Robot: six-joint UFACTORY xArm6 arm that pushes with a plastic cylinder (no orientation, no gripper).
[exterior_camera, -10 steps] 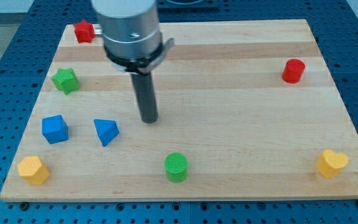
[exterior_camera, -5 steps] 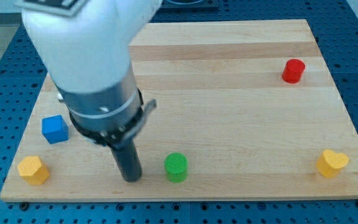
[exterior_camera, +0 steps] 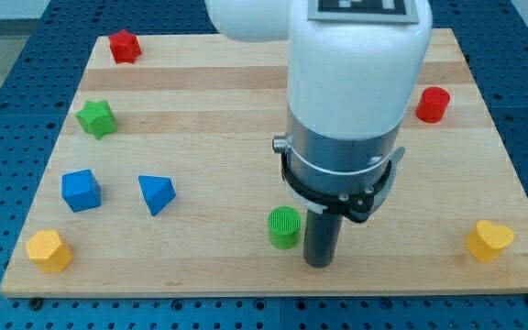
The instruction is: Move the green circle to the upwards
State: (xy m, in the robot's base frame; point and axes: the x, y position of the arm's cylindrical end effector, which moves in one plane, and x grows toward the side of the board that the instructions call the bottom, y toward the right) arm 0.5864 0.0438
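Note:
The green circle (exterior_camera: 284, 227), a short ribbed cylinder, stands on the wooden board (exterior_camera: 246, 119) near the view's bottom middle. My tip (exterior_camera: 319, 262) rests on the board just to the right of the green circle and slightly below it, very close to its side. The arm's white and grey body hangs over the board's middle and hides part of it.
A red cylinder (exterior_camera: 434, 104) is at the right. A yellow heart (exterior_camera: 489, 240) is at bottom right. A blue triangle (exterior_camera: 156, 193), blue cube (exterior_camera: 81, 190), yellow block (exterior_camera: 49, 250), green star-like block (exterior_camera: 96, 118) and red block (exterior_camera: 124, 46) lie on the left.
My tip swept from the board's left-middle down past the green circle's left and now sits at its right. The green circle has shifted up and to the right.

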